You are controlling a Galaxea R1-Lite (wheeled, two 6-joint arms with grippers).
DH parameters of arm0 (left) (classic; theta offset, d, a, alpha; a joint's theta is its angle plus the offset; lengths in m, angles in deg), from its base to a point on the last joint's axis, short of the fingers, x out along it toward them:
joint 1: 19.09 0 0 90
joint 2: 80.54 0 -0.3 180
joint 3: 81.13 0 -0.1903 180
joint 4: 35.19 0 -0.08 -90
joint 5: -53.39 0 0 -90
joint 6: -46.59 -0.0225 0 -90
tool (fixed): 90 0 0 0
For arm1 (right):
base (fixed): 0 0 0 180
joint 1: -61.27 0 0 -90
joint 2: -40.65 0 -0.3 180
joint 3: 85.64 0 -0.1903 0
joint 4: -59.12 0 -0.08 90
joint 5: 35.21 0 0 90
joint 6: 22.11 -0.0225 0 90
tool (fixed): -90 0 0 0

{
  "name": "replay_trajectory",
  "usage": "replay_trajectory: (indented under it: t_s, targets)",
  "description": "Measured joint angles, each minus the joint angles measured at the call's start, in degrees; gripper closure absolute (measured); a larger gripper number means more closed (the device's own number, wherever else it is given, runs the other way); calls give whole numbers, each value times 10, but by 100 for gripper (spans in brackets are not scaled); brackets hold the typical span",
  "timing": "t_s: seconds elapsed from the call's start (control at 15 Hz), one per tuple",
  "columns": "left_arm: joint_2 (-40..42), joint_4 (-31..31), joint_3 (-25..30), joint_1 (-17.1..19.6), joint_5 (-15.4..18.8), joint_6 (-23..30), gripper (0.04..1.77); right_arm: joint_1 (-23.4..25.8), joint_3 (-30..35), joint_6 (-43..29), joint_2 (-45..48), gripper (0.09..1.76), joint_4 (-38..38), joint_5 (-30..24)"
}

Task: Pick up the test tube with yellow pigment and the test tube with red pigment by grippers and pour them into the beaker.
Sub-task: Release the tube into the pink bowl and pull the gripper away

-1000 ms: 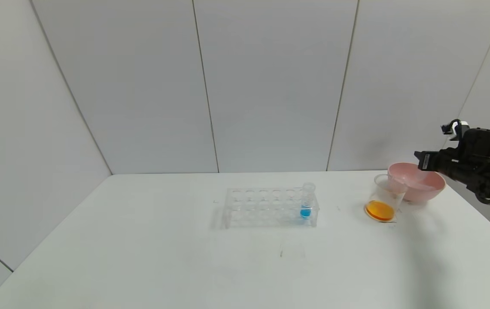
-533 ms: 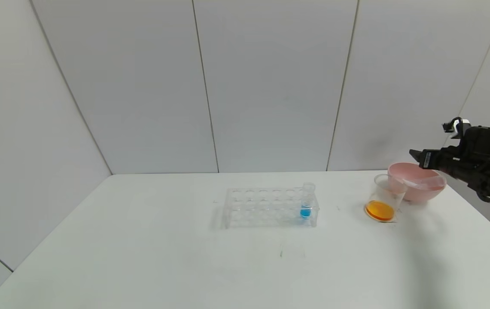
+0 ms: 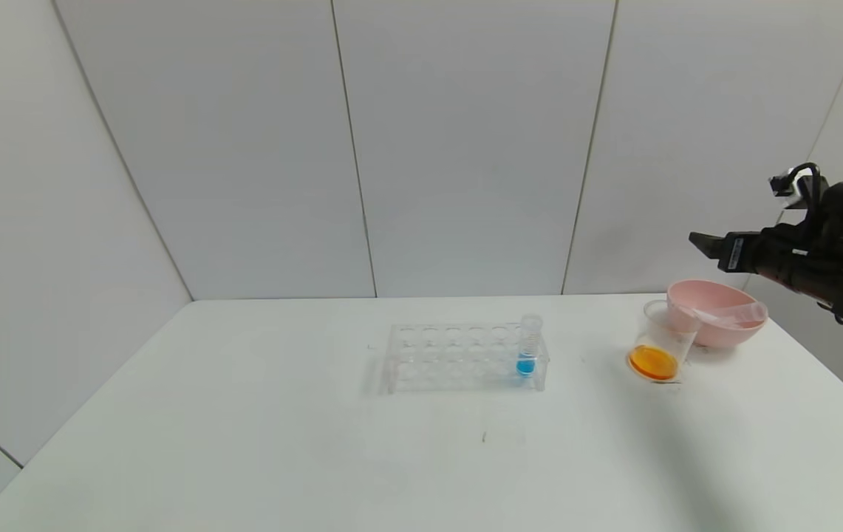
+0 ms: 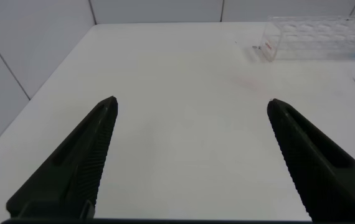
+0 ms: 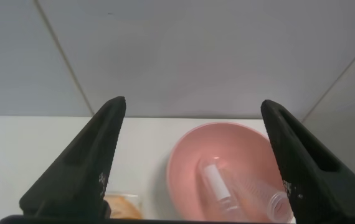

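Two tubes [image 5: 218,185]: empty, lying in pink bowl [image 3: 717,295], 3 o'clock of beaker [image 3: 661,347]
Beaker: holds orange mix
Right gripper [image 5: 193,155]: fingers apart, empty, above bowl
Left gripper [image 4: 193,155]: fingers apart, idle
Handling: light, slick, thin plastic; grip mid-body gently

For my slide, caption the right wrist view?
Open right gripper above pink bowl holding empty tubes.

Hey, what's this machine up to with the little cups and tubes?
It has been mixing coloured liquids. The beaker already holds orange liquid, and emptied tubes lie in the pink bowl. The right tool is open and empty above that bowl. One blue tube stands in the rack. The left tool is open and idle over the table.
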Motion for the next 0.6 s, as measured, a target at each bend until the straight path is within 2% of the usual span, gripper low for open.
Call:
replay_trajectory:
  t_s: [0.27, 0.6]
  targets:
    - [0, 0, 0, 0, 0, 0, 9, -53, 125, 0, 129, 23, -7, 1]
    - [0, 0, 0, 0, 0, 0, 9, -66, 253, 4, 330, 19, -4, 0]
